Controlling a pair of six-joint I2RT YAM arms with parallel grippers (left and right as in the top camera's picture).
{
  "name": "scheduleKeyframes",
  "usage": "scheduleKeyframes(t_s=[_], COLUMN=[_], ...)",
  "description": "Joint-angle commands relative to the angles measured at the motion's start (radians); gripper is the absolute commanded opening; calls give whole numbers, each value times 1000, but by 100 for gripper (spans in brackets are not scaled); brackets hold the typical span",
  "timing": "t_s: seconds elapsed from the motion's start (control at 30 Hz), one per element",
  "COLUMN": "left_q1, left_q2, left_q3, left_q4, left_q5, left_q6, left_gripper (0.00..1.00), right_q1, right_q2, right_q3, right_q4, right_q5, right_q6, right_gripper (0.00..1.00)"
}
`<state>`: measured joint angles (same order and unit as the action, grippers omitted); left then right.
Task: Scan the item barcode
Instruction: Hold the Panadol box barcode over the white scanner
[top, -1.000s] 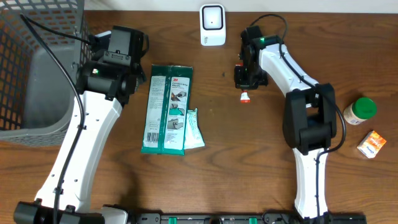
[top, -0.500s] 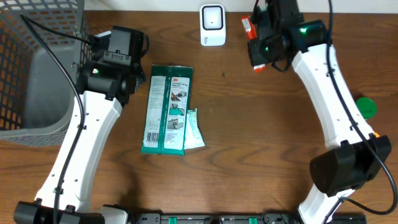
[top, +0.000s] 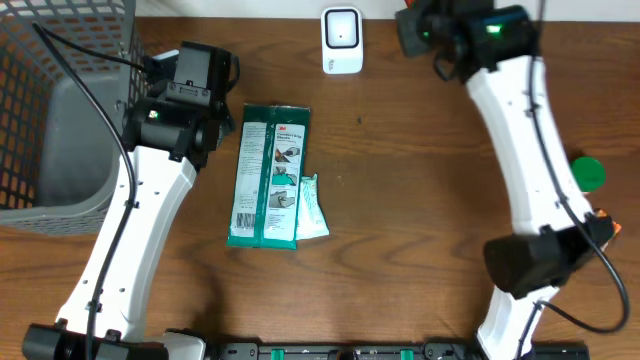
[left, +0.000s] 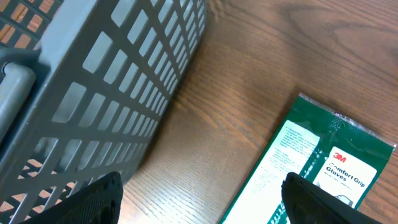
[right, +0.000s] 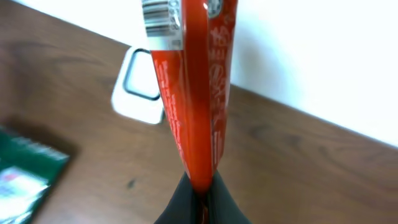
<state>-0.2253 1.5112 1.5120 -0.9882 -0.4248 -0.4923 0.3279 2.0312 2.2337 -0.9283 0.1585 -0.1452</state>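
A thin red packet (right: 196, 93) stands on edge in the right wrist view, and my right gripper (right: 199, 186) is shut on its lower end. Its white barcode label (right: 160, 15) shows at the top, facing left. The white scanner (right: 138, 87) sits on the table just behind and left of the packet. From overhead, the right gripper (top: 415, 25) is raised at the table's far edge, right of the scanner (top: 341, 40). My left gripper (left: 199, 199) is open over bare wood, between the basket and a green glove pack (left: 323, 168).
A grey mesh basket (top: 60, 110) fills the left side. The green glove pack (top: 270, 175) lies mid-table with a small white packet (top: 312, 207) against its right edge. A green-lidded jar (top: 588, 172) stands at the right edge, with an orange box (top: 603, 215) half hidden just below it.
The right arm has lifted the red packet off the table and carried it back and up, to beside the scanner. The left arm has not moved.
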Motion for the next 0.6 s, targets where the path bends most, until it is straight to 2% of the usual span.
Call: scheduleKeyframes(t_s=[0.0,0.13,0.3,0.43,0.57], left_q1=[2,2,2,2,2], left_q2=[4,4,4,4,4], left_q3=[-5,-5,-5,-5,-5], left_q4=[-2,-2,-2,-2,-3], left_q5=[-14,-13,-13,-14,-14], left_q6=[13,13,13,13,13], left_gripper=[82,82,82,82,82], right_q1=[55,89,95,97,101], right_q2=[95,166,247,318,394], right_q3=[6,6,6,6,6], right_q4=[64,165,269,317,385], right_q5=[177,252,356,364,460], right_q6=[-125,-240,-287,-384,-449], right_gripper=[1,1,1,1,1])
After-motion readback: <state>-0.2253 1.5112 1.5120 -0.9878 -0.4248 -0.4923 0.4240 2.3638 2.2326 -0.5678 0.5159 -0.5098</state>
